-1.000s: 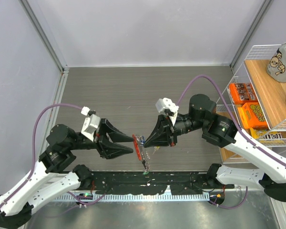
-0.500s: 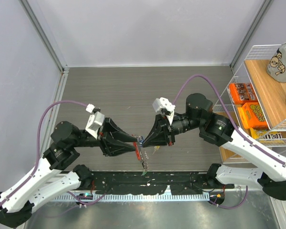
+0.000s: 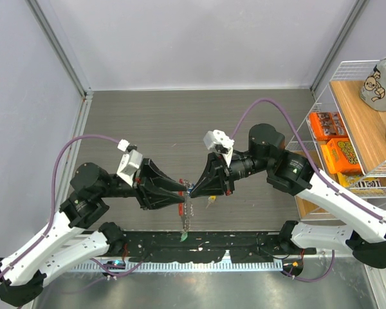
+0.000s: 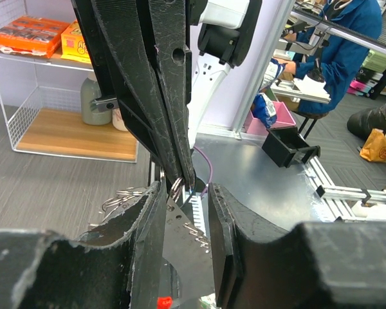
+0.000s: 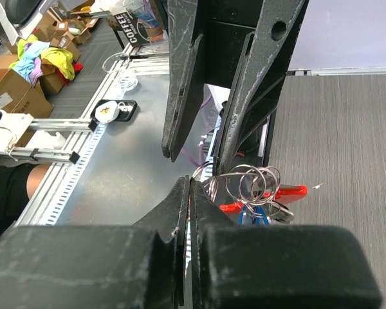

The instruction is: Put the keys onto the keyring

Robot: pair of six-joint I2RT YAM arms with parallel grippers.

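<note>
Several keys seemingly hang already from the keyring, mid-air over the surface, near centre; right jaws clamp the ring, left jaws stand apart around its chain. More threading probably remains.

White shells, black joints on left arm and right arm; purple cables; black tapered fingers

The grey wood-grain surface lies open left of the white wire shelf rack; nearer, the black left hand and right hand meet, barring passage.
</note>
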